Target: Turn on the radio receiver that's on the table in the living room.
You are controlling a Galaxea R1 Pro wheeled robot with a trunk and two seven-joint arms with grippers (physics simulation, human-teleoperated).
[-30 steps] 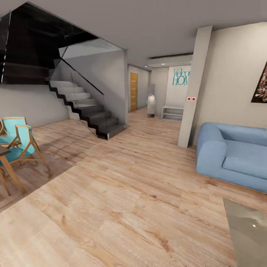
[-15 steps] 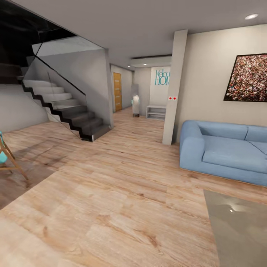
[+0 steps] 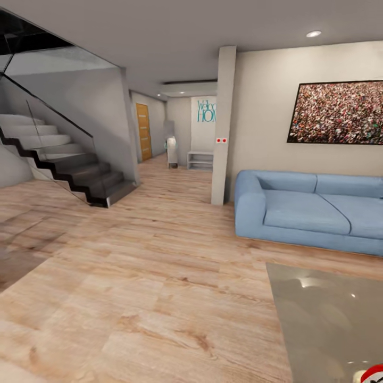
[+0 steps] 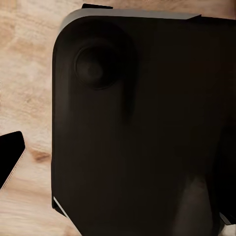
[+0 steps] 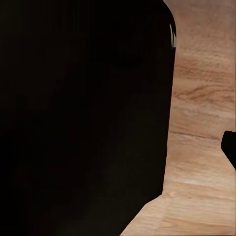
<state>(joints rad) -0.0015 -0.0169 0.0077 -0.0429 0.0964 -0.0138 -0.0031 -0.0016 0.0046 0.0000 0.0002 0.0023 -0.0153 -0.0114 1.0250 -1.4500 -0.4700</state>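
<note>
— Swung right since a second ago: chairs gone, stairs (image 3: 69, 170) at the left, more sofa (image 3: 314, 210), more table (image 3: 324, 314)

— Radio?

— Red sliver, radio (image 3: 374, 374), at the table's near edge: we're closing on it

— Containers?

— None to see

— Grippers?

— Both wrist views show dark robot body over floor; spread or pressed together, cannot tell

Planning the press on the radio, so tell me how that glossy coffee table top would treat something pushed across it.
The table mirrors ceiling lights, so it is probably smooth and slippery; a small object may slide rather than stay put. The top looks flat and rigid, unlikely to flex. Only a red-and-white sliver of the radio shows at its near edge.
</note>
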